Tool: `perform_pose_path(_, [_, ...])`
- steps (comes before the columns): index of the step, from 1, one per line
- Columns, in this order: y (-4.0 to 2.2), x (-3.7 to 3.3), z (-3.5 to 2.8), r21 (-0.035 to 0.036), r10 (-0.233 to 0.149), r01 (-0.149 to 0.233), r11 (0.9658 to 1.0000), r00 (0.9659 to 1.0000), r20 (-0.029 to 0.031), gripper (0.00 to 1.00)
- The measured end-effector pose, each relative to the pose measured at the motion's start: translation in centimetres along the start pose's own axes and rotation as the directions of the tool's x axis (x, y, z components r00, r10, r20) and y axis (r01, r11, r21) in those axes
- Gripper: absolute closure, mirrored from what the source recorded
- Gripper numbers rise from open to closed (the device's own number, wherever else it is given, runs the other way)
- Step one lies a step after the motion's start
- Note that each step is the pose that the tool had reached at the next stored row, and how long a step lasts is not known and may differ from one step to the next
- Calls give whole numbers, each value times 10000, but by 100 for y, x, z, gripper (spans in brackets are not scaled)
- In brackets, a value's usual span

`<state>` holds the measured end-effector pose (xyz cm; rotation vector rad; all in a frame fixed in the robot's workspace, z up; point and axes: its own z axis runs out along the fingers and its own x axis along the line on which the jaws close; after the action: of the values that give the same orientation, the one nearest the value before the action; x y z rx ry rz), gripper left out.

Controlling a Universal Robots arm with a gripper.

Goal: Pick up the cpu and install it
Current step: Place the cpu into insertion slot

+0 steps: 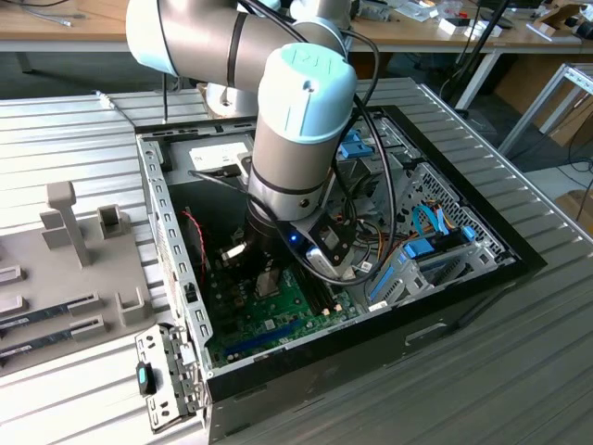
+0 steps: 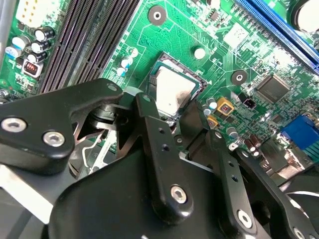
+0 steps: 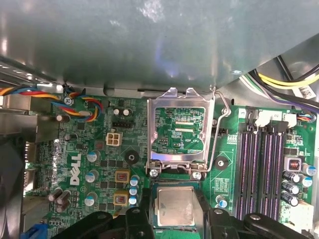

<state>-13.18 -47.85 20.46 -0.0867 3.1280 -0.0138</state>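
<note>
While the pincer (image 3: 173, 216) hangs straight down inside the open computer case (image 1: 306, 371), we see it pinching the cpu (image 3: 174, 205) by two opposite edges. One black finger (image 3: 145, 209) sits tight against each side, so the chip lies squarely between them and directly beneath the wrist. It is square, with no long side to speak of, and its edges run parallel to the frame of the socket (image 2: 172, 59) under it. We judge it to be at the socket, though we cannot tell whether it is fully seated or a touch above. Just beyond, the socket's metal cover (image 3: 178, 130) stands flipped open with its wire lever (image 3: 223, 107) raised. Beside the socket run the dark memory slots (image 3: 264, 164) on the green circuit board (image 3: 82, 144). Farther out, the case rests on the ribbed counter (image 1: 519, 371).
</note>
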Motion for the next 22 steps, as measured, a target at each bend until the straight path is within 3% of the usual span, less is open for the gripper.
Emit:
perform_pose_path(11, [-16,-33,-9,-7,-305,305,9995,9995,-14,54])
perform_pose_path(22, [-42,-25,7,-22,-315,315,9995,9995,-13,54])
